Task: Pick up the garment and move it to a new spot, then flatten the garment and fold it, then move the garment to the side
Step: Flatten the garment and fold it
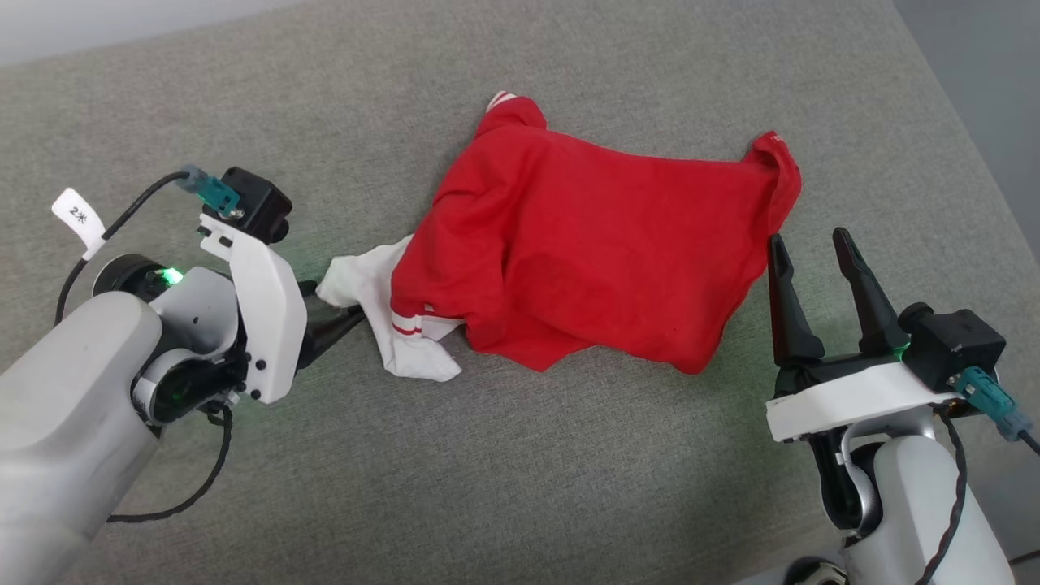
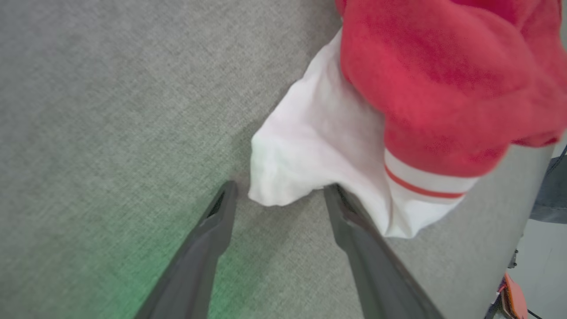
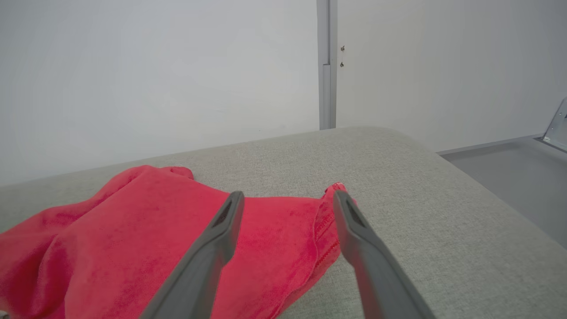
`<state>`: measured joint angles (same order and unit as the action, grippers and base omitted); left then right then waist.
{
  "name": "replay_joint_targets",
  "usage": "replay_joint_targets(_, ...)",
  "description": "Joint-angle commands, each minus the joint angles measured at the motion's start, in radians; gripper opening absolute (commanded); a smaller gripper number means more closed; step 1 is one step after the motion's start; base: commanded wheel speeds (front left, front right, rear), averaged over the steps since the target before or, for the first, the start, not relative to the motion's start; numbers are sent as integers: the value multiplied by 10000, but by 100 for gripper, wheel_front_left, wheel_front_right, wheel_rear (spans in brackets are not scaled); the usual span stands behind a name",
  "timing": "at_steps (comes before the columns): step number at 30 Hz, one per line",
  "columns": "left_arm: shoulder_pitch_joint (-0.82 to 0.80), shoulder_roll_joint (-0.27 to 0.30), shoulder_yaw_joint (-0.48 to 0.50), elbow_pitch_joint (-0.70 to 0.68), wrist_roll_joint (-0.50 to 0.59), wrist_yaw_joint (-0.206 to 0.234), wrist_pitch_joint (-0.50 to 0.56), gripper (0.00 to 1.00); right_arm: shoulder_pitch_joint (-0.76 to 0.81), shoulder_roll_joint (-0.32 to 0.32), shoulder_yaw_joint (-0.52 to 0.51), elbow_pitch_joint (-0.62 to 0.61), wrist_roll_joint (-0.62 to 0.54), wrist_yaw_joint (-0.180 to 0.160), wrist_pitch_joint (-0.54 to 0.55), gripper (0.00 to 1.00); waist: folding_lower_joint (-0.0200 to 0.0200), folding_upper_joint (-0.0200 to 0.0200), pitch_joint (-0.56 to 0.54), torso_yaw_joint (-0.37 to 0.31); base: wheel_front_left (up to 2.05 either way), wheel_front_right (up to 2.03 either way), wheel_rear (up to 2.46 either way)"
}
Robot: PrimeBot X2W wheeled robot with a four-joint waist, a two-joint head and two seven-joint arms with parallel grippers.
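Listing from left to right, we record:

Left gripper (image 1: 335, 305): two long dark fingers on a white housing with a green light. The jaws stand apart. In the left wrist view (image 2: 280, 186) the fingertips flank a fold of the white sleeve; one finger lies against the cloth, and nothing is clamped.

White sleeve (image 1: 378, 296): thin, soft and crumpled, ending in a plain white edge. It points towards the left gripper.

Garment (image 1: 585, 244): bright red and matte, loosely rumpled, roughly a four-sided heap on the grey woven surface (image 1: 520, 471), near its middle. Its long axis runs left to right across the head view, and its right end rises to a pointed corner. We see no lettering on the upturned side.

Right gripper (image 1: 808, 237): fingers pointing away from the robot, jaws apart and holding nothing, just beside the garment's right edge. They do not touch it. In the right wrist view (image 3: 288, 195) the red cloth (image 3: 133, 230) lies beyond and between the fingers.
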<state>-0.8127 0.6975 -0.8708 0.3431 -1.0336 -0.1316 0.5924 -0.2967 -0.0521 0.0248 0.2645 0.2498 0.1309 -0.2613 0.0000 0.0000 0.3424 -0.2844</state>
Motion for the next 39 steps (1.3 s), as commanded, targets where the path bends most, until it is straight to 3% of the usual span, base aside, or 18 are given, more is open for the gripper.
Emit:
replay_joint_targets(1, -106, -4, -214, 156, -106, 24, -73, 100, -63, 7, 1, -64, 41, -3, -55, 100, 0, 0, 112, -86, 0, 0, 0)
replay_joint_targets(2, -173, -25, -297, 227, -193, 24, -145, 100, -98, 10, -4, -92, 59, -3, -55, 100, 0, 0, 155, -93, 0, 0, 0)
replay_joint_targets(3, -206, -68, -402, 301, -297, 25, -220, 94, -118, 9, -9, -99, 63, -3, -54, 100, 0, 0, 167, -93, 0, 0, 0)
replay_joint_targets(5, -310, -117, -561, 411, -547, 25, -406, 41, -166, 9, -35, -114, 58, -3, -55, 100, 0, 0, 208, -71, 0, 0, 0)
replay_joint_targets(6, -331, -149, -638, 439, -720, 25, -460, 0, -185, 9, -38, -109, 59, -3, -55, 100, 0, 0, 217, -56, 0, 0, 0)
replay_joint_targets(24, -1594, 222, -1882, 654, -1765, 23, -1967, 0, -290, 9, -10, 36, -81, -3, -55, 100, 0, 0, 8, 349, 0, 0, 0)
replay_joint_targets(25, -1638, 220, -1920, 649, -1873, 23, -1945, 43, -282, 6, -2, 40, -75, -5, -55, 100, 0, 0, 2, 342, 0, 0, 0)
replay_joint_targets(26, -1638, 220, -1920, 649, -1873, 23, -1945, 43, -282, 6, -2, 40, -75, -5, -55, 100, 0, 0, 2, 342, 0, 0, 0)
replay_joint_targets(27, -1729, 216, -1932, 634, -1926, 23, -1952, 100, -274, 6, 9, 44, -70, -5, -55, 100, 0, 0, 3, 330, 0, 0, 0)
replay_joint_targets(35, -2086, -84, -1994, 858, -2918, 23, -1105, 100, -229, 8, 133, -4, 55, -3, -54, 100, 0, 0, 136, 99, 0, 0, 0)
replay_joint_targets(39, -2091, -167, -2252, 1285, -2910, 23, -651, 100, -193, 8, 177, -11, 168, -3, -55, 100, 0, 0, 237, -70, 0, 0, 0)
